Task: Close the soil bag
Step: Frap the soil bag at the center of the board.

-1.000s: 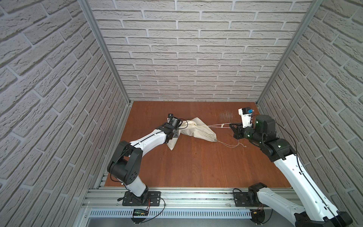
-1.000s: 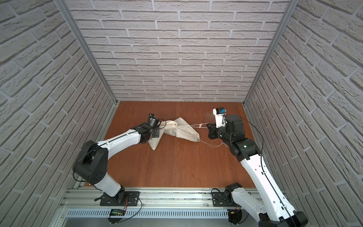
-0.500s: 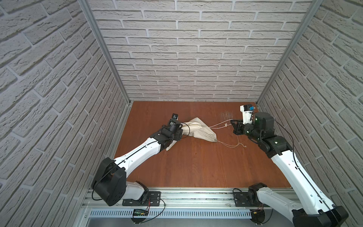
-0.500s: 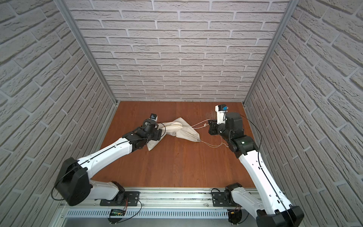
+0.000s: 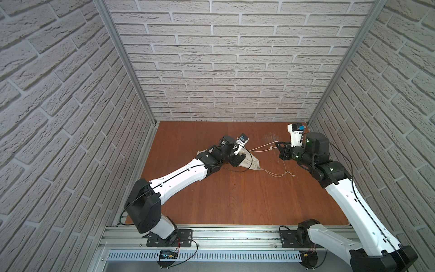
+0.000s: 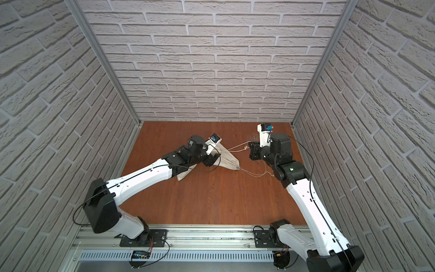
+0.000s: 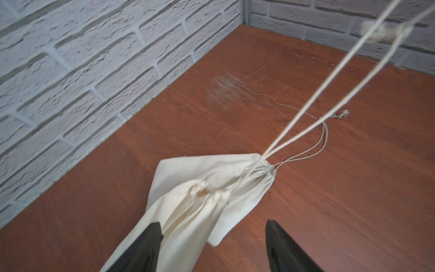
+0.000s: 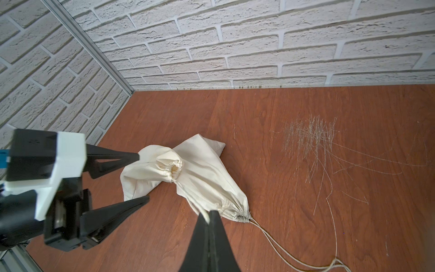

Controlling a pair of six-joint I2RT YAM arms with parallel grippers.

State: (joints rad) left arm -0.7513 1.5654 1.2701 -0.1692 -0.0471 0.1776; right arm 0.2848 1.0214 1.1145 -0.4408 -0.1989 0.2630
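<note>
- I see the soil bag (image 8: 207,181), a cream cloth sack, lying limp and wrinkled on the wooden table (image 8: 294,106), toward the back.
- Its mouth (image 8: 175,168) is puckered almost shut; a small hole shows at the middle.
- One pair of drawstring cords (image 7: 302,110) rises taut from the gathered hem.
- The other pair (image 7: 325,134) lies slack on the table, ending in a frayed knot (image 7: 344,113).

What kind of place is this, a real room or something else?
Probably a robot test cell, not a real room: brick-pattern wall panels held by metal corner posts, a scratched wooden tabletop, and the left arm and right arm bolted to an aluminium rail.
</note>
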